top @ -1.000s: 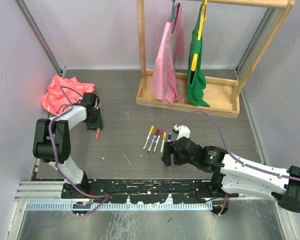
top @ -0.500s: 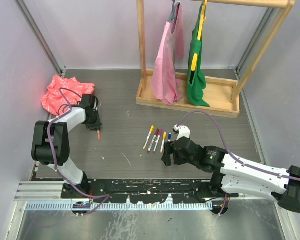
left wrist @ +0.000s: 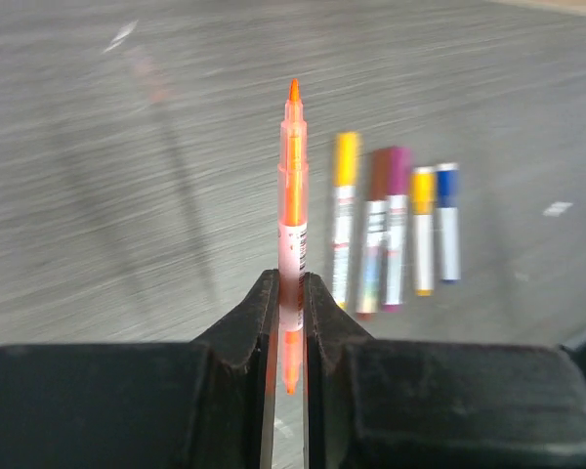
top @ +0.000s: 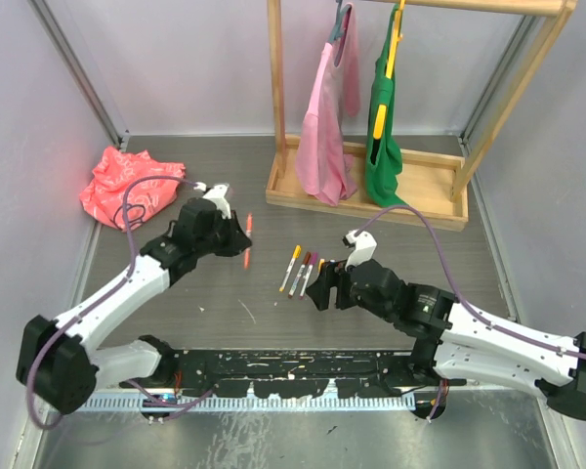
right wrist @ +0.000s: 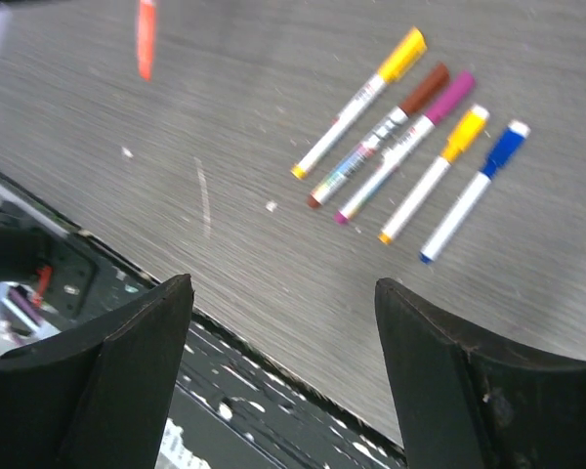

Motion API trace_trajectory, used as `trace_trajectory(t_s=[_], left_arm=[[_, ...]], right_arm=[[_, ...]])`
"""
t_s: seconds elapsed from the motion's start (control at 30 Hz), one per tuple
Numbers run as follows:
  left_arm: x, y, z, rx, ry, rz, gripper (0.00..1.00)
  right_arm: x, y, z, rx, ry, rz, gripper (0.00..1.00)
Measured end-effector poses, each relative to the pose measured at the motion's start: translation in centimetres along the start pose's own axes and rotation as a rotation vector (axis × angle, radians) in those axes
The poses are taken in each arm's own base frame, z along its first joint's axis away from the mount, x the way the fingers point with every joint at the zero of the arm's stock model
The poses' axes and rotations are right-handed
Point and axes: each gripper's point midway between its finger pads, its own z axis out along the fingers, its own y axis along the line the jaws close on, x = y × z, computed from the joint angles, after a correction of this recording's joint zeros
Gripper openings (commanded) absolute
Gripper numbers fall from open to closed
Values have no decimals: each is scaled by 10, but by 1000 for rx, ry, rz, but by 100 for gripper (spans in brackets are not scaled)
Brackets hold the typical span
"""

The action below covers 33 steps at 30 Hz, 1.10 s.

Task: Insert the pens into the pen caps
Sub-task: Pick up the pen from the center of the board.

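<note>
My left gripper [top: 236, 237] [left wrist: 291, 278] is shut on an uncapped orange pen [top: 247, 240] [left wrist: 293, 195] and holds it above the table, left of the other pens, with its tip pointing away from the wrist. Several capped pens [top: 303, 272] lie in a row on the table: yellow [right wrist: 359, 101], brown [right wrist: 381, 133], purple [right wrist: 406, 145], orange-yellow [right wrist: 435, 172] and blue [right wrist: 474, 191]. They also show in the left wrist view [left wrist: 393, 230]. My right gripper [top: 318, 290] [right wrist: 283, 293] is open and empty, hovering just near the row. The orange pen also shows in the right wrist view [right wrist: 146, 39]. No loose pen cap is in view.
A wooden rack [top: 371, 191] with a pink garment [top: 327, 127] and a green one [top: 383, 147] stands at the back. A crumpled red bag [top: 127, 181] lies at the back left. A black rail [top: 293, 371] runs along the near edge.
My left arm has swung from the far left toward the middle, carrying the orange pen up off the table. My right gripper has shifted slightly left and toward the pen row.
</note>
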Motion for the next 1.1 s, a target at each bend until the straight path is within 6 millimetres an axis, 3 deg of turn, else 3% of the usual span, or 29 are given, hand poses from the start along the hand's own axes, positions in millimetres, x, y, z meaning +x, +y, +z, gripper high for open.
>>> trace_trajectory(t_s=[0.13,0.27,0.47,0.77,1.1], left_arm=[[-3,-71,-24,233,-89,15,5],[8,-116,-41,383,-119,14,3],[24,-166,-59,533,-118,36,1],[40,-196,-56,596,-84,50,0],[32,-206,-59,615,-122,41,0]], right_arm=[[-23,20,-4,-114,-119,39,78],[-32,30,-5,-201,-202,78,76],[-33,34,-3,-274,-275,135,68],[-45,42,-10,-353,-358,215,56],[-45,44,-7,-354,-358,220,49]])
